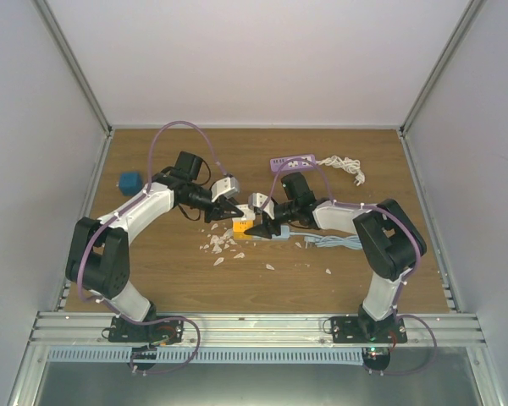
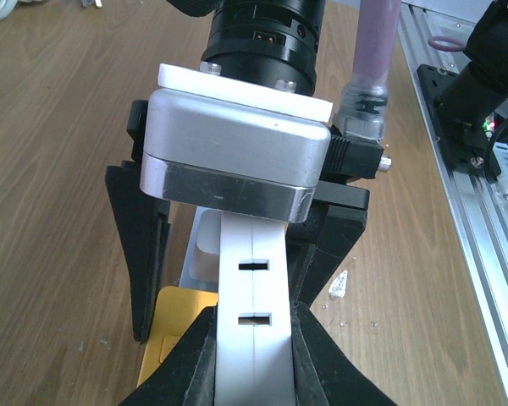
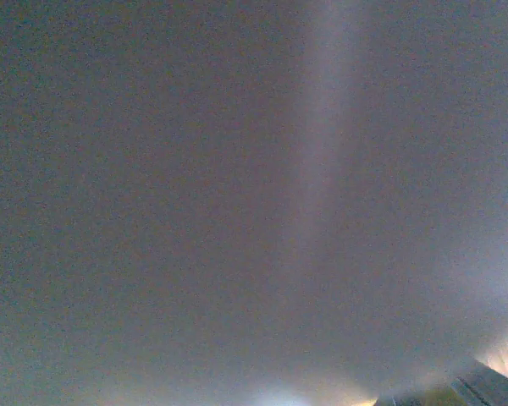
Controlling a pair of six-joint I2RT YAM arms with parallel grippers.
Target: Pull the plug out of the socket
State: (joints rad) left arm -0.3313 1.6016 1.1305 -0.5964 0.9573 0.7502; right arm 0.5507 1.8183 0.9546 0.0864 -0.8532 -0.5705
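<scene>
My left gripper [image 1: 228, 212] [image 2: 252, 320] is shut on a white socket block [image 2: 252, 279] with two slots showing on its face. The block lies over a yellow piece [image 1: 241, 227] [image 2: 174, 315] on the wooden table. My right gripper [image 1: 256, 227] faces the left one from the other end of the block. In the left wrist view its black fingers [image 2: 144, 254] stand on either side of the block's far end and a pale body [image 2: 205, 254] beside it. I cannot tell whether they press on it. No plug shows clearly. The right wrist view is a grey blur.
White crumbs [image 1: 220, 246] lie just in front of the grippers. A grey cable [image 1: 334, 243] runs off to the right. A purple power strip [image 1: 292, 161] and a white cord [image 1: 345, 168] lie at the back. A blue object [image 1: 130, 181] is far left.
</scene>
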